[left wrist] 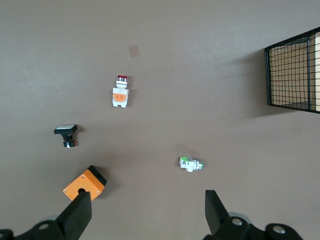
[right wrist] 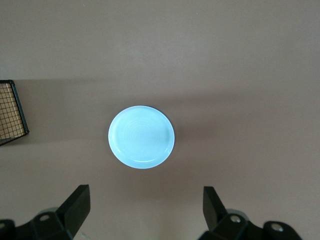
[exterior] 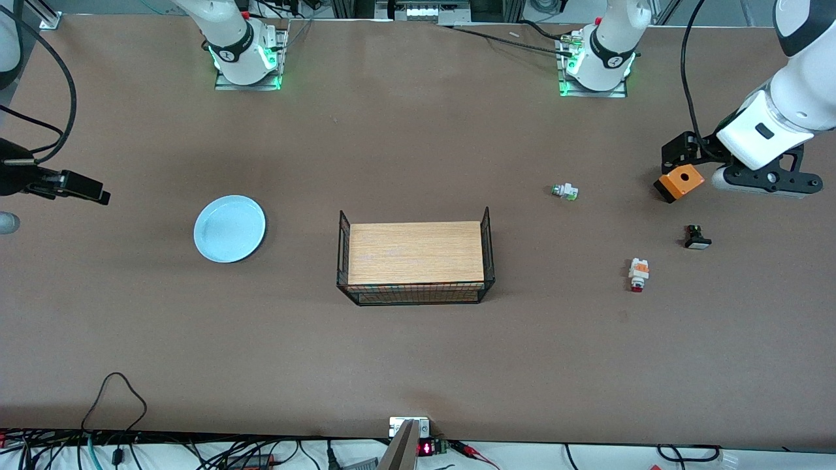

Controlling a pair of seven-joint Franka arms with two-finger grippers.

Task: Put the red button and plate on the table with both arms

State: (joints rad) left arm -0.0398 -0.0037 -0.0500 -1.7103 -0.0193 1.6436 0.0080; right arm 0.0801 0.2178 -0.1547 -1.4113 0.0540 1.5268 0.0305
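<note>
The tiny white push-button switch with an orange block and a red cap (exterior: 639,275), the red button, lies nearest the camera on the flat brown tabletop (exterior: 405,365), toward the left arm's end and well clear of every edge. Close around it sit a black switch with a white cap (exterior: 697,237), a white switch with a green cap (exterior: 565,191) and an orange box (exterior: 680,182).

The left gripper (left wrist: 147,212) hangs over that end of the table with its fingers spread wide and empty. The main risk is picking the wrong switch, or clipping the orange box, which sits right by one finger in the wrist view.

The round pale-blue plate with a raised rim (exterior: 230,228) lies flat toward the right arm's end, beside the wood-topped black wire stand (exterior: 415,256). The right gripper (right wrist: 146,210) waits above it, fingers apart. A flat plate gives little to grip, so the fingers could slide off the rim or push it along.
</note>
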